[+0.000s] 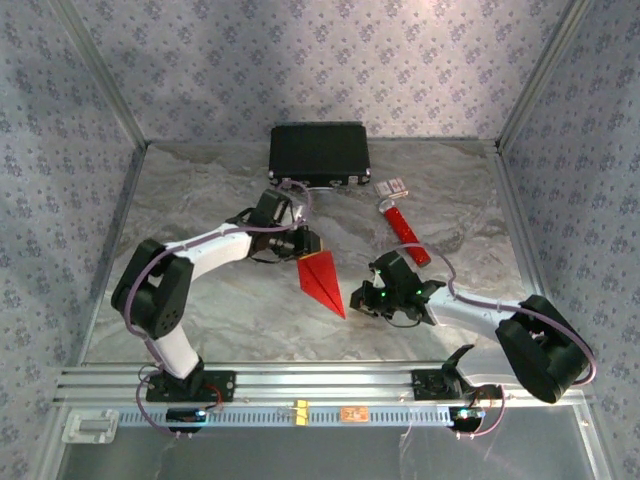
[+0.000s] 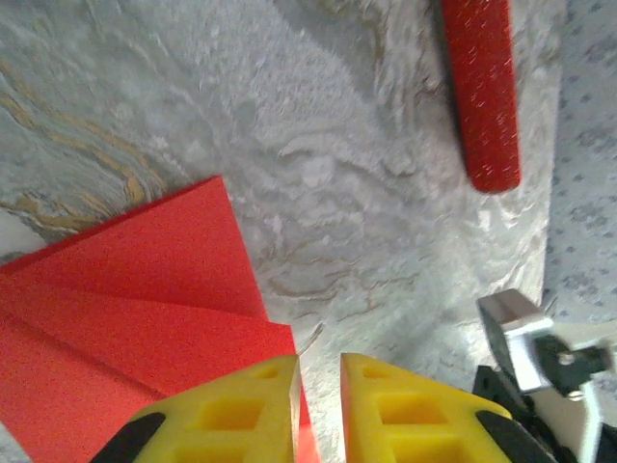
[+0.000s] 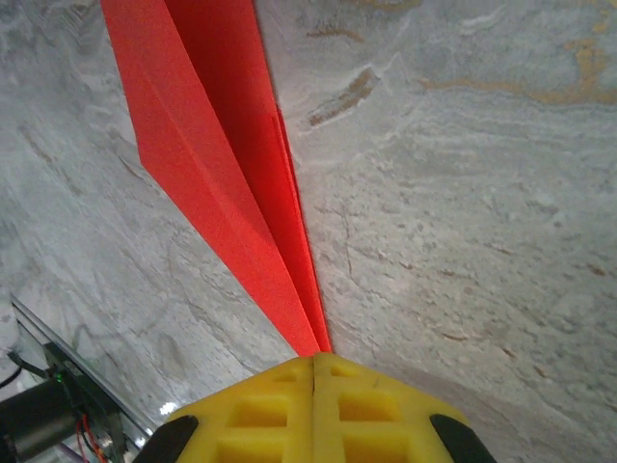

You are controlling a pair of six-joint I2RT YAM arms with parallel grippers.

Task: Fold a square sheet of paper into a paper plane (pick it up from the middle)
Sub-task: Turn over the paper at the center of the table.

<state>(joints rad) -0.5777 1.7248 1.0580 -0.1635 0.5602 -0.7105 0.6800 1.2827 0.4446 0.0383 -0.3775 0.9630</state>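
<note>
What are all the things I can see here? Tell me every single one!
paper plane: one, bright red, middle of the table, its point toward the near edge
case: one, black, at the far edge of the table
tube: one, red with a white far end, lying right of the plane
small card: one, whitish pink, just beyond the tube
table: one, grey marble pattern, under everything
left gripper: one, yellow fingers a little apart, at the plane's wide end
right gripper: one, yellow fingers shut, just right of the plane's pointed tip
</note>
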